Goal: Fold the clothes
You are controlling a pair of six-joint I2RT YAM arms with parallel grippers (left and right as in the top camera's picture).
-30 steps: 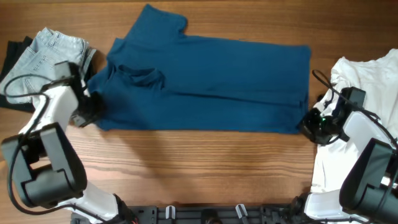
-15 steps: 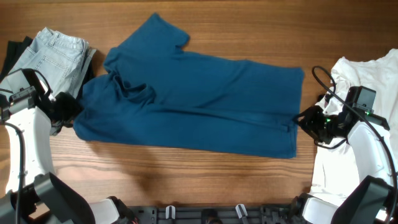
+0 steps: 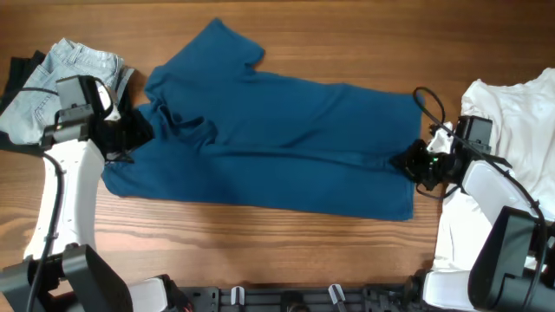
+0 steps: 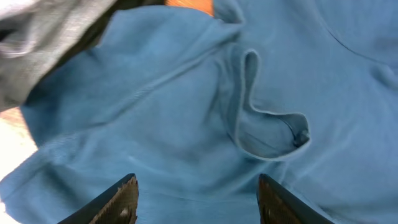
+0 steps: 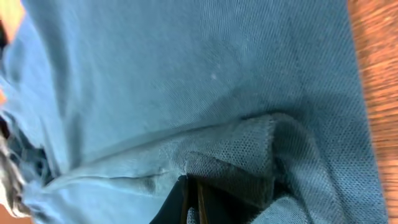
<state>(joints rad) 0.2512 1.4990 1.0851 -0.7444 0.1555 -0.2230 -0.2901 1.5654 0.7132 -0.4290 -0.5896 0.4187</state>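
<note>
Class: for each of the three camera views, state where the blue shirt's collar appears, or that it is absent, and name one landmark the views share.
Overhead: the collar lies at the left end of the blue shirt.
Left wrist: right of centre, a curled loop.
Right wrist: not in it; bunched shirt fabric shows.
Shared landmark: the wooden table.

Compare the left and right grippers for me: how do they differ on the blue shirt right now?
The left gripper has its fingers spread wide with nothing between them; the right gripper has its fingers closed on a bunched fold of the blue shirt. The left gripper is at the collar end, the right gripper at the hem end. Both are at the same shirt, at opposite ends.
</note>
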